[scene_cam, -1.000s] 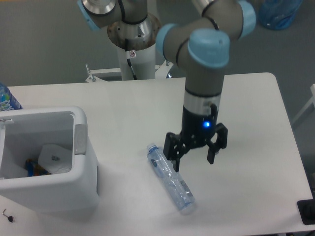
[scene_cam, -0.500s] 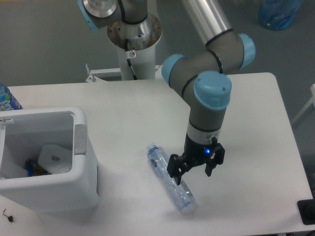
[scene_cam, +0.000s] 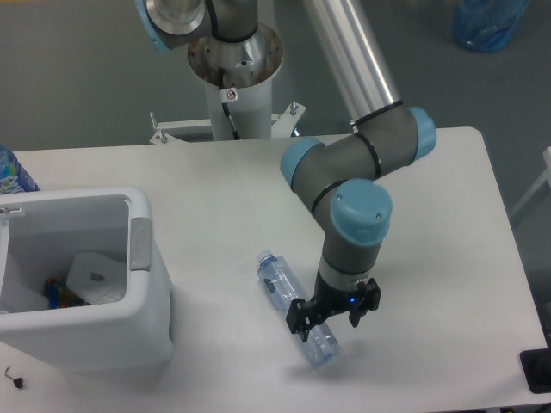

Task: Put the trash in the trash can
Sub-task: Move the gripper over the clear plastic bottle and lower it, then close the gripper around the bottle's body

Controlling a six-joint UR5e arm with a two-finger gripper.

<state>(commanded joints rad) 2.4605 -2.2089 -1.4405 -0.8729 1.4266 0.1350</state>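
The crushed plastic bottle (scene_cam: 297, 309) is laid slantwise on the tabletop (scene_cam: 430, 215) near its front edge, cap end pointed toward the back left. The gripper (scene_cam: 329, 317) is lowered over the bottle's nearer half, with one finger seen on each side of it; the jaws are spread above the bottle, and it is not pressed. At the front left corner the trash can (scene_cam: 129, 327) is stood, and white crumpled paper (scene_cam: 96, 277) is seen inside it. A blue-labelled bottle (scene_cam: 12, 174) is partly seen at the left edge.
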